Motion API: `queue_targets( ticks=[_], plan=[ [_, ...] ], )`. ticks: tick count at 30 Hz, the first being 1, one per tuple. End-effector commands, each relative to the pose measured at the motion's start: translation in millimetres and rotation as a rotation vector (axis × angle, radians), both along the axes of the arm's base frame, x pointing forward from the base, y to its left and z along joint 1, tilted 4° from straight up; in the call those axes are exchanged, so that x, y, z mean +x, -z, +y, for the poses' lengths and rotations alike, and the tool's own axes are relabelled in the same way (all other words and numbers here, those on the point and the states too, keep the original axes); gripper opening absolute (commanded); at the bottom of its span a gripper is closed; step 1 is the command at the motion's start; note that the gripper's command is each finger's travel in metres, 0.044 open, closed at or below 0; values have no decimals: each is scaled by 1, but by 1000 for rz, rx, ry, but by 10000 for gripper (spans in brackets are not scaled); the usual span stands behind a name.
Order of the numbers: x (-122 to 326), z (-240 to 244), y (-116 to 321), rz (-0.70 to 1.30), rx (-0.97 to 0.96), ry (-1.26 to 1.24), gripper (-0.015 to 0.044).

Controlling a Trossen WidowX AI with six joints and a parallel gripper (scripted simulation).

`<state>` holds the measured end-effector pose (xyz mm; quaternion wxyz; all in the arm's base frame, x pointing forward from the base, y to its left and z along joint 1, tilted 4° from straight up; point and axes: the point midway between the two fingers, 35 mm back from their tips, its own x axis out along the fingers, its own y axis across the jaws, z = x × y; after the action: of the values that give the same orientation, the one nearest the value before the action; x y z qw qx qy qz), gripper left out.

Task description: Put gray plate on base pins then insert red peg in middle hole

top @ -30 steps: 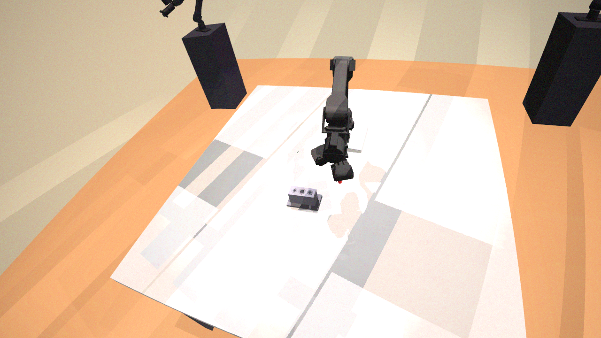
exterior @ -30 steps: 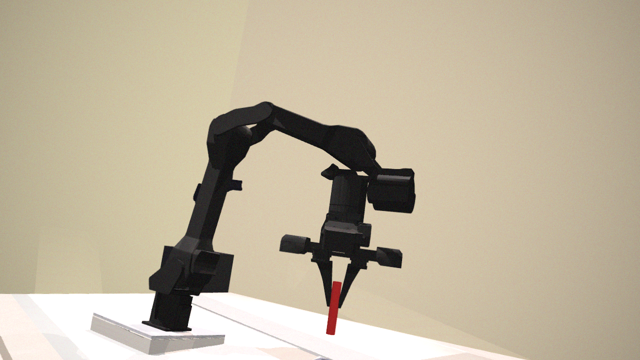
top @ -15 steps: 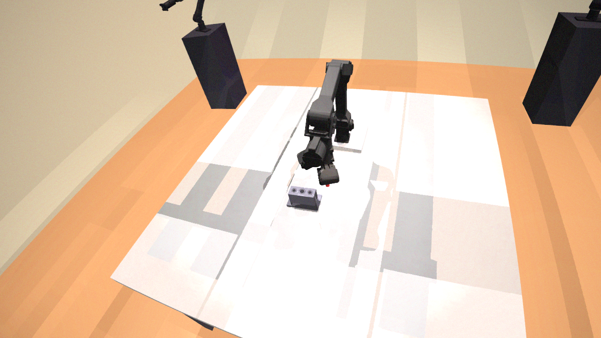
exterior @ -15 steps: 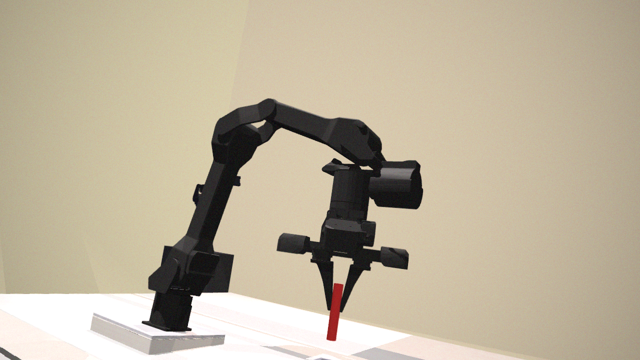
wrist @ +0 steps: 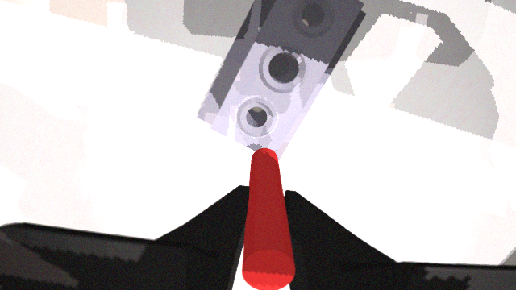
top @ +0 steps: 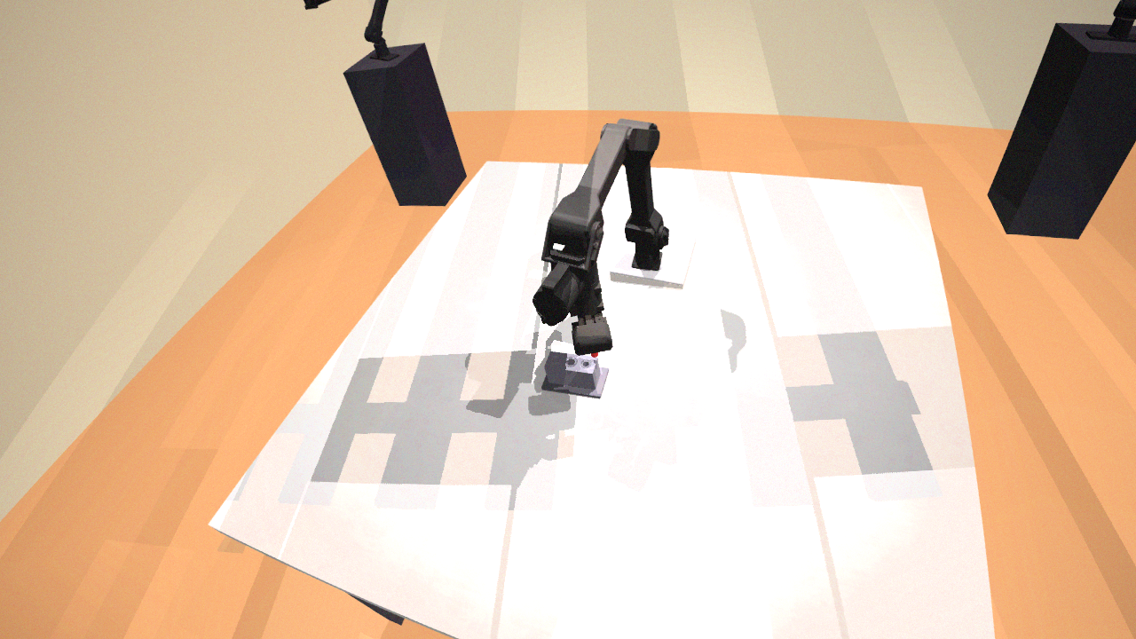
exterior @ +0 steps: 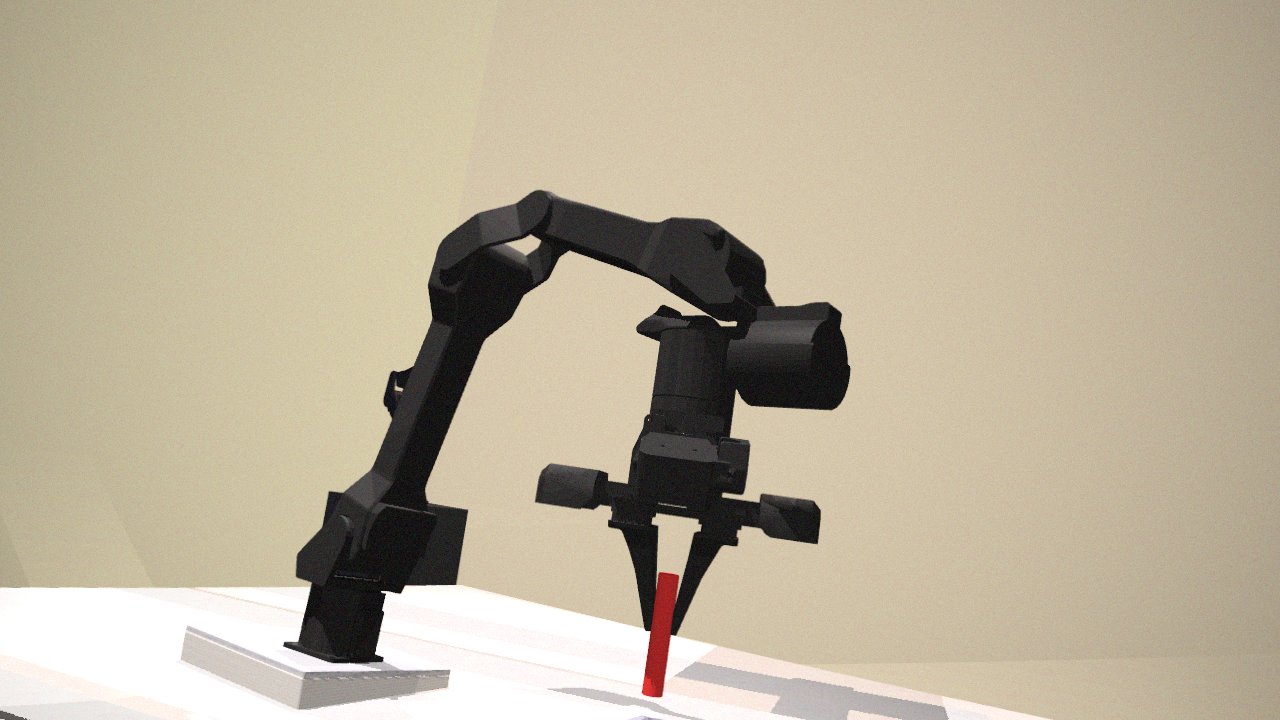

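Gray plate in place on its base, red peg gripped outside the middle hole.
Top view: the white table's (top: 674, 548) near edge runs well past the plate (top: 582, 375) (wrist: 278, 105) toward six o'clock; the arm (top: 594, 186) (exterior: 599, 234) bends over toward seven, its gripper (top: 594, 352) (exterior: 661, 631) (wrist: 265, 199) close above the plate's one o'clock end. Dark pillars (top: 408, 127) stand at eleven and two, well apart from the arm. Exterior view: gripper pointing down, shut on the peg (top: 594, 355) (exterior: 659, 637) (wrist: 267, 213), whose top leans toward one o'clock. Wrist view: the peg's far end overlaps the plate's near edge; the middle hole (wrist: 284, 68) lies beyond, near twelve.
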<state>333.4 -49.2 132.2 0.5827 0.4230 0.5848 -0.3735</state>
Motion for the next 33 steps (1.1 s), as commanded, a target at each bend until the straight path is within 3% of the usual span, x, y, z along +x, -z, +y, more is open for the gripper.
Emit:
queue_targets(
  ticks=[1, 12, 33],
  plan=[
    [4, -14, -1, -4, 3, 0, 0],
    [12, -46, 2, -5, 6, -3, 0],
    [12, -46, 2, -5, 6, -3, 0]
  ],
)
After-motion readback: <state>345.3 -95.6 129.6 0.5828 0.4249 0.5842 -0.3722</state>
